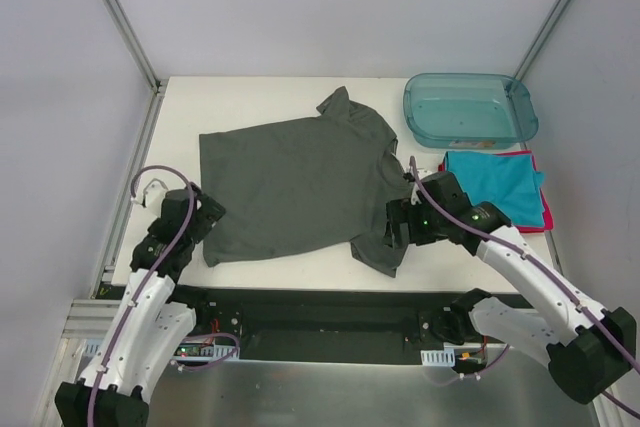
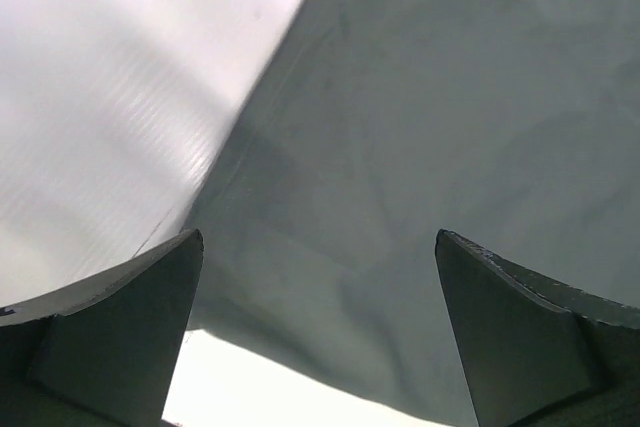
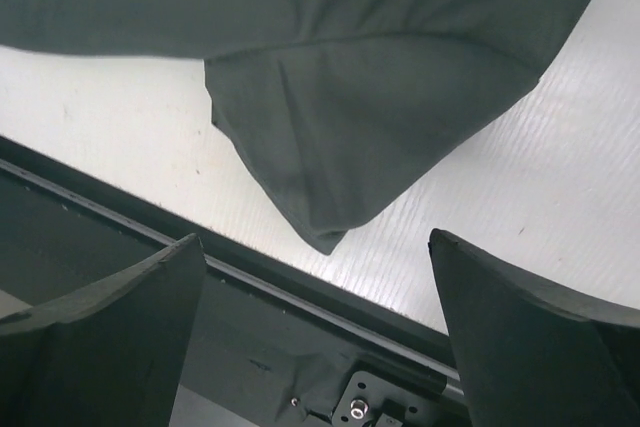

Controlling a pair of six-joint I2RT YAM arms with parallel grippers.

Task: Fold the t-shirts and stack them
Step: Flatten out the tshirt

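A dark charcoal-grey t-shirt [image 1: 290,187] lies spread flat on the white table, sleeves toward the right. My left gripper [image 1: 207,217] is open over the shirt's near left corner [image 2: 330,277], nothing between its fingers. My right gripper [image 1: 393,237] is open above the shirt's near sleeve [image 3: 350,137], close to the table's front edge, and holds nothing. A folded teal shirt [image 1: 492,179] lies on a red-pink one [image 1: 545,215] at the right.
A translucent teal plastic tub [image 1: 468,110] stands at the back right. The table's front edge and a black rail [image 3: 300,297] lie just under my right gripper. Metal frame posts rise at the back corners.
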